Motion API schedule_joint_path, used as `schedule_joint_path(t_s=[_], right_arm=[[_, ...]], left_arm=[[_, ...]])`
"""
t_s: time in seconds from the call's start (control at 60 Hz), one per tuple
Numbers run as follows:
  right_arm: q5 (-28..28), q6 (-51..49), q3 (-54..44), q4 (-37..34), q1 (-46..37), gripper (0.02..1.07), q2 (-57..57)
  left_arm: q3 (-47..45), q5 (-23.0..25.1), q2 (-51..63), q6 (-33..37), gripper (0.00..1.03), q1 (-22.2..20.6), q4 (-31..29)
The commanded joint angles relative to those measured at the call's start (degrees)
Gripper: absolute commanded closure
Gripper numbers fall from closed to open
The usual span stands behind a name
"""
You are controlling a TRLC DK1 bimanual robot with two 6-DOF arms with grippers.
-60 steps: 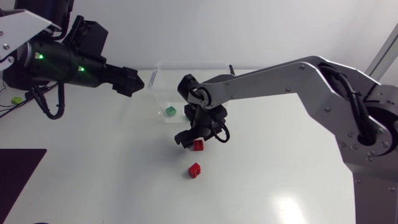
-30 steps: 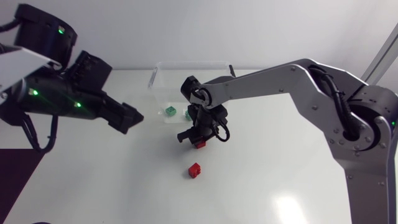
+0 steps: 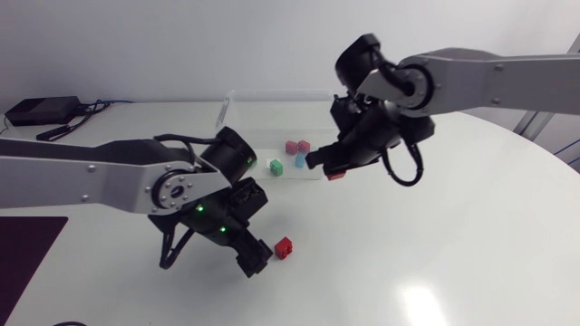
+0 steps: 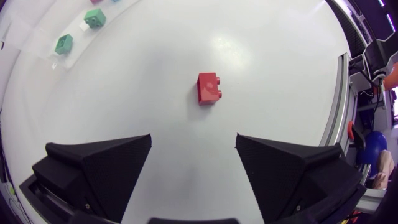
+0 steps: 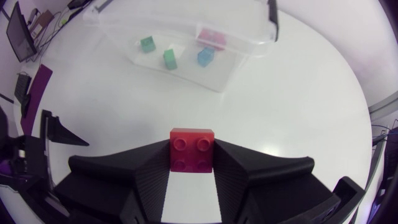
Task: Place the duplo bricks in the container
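Two red bricks are outside the container [image 5: 180, 31]. Inside it lie one green brick [image 5: 147, 43], a second green brick [image 5: 169, 58] and one blue brick [image 5: 206, 56]. There are also two pink bricks side by side. The head view shows only one of the greens.

The left claw [image 4: 193, 140] is spread wide and grasps nothing. The loose red brick [image 4: 209, 88] lies on the table [image 3: 435, 254] just ahead of the gap, untouched. The right claw [image 5: 193, 155] is clenched on the held red brick [image 5: 193, 146], a finger against each side and the studs facing the camera. The container sits ahead of this claw, apart from it.
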Motion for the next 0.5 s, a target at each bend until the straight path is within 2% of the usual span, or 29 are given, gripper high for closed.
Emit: schedule_joint_path(t_s=[0.0,0.217,0.383,0.483], right_arm=[[-0.08,-1.40,-1.29,-0.41,-1.61,0.83,-2.74],[-0.52,-1.92,5.75,-1.82,-4.25,0.83,-3.18],[-1.83,-1.92,11.11,-1.91,-5.74,0.83,-0.28],[-2.71,-1.92,14.01,-1.47,-6.71,0.83,2.09]], left_arm=[[4.08,0.40,4.54,-1.83,0.09,-1.14,0.90],[8.29,0.13,10.43,-1.83,0.11,-3.42,1.96],[10.67,-0.40,14.47,-1.39,0.14,-3.51,2.22],[11.46,-0.84,16.58,-1.21,0.20,-3.60,2.66]])
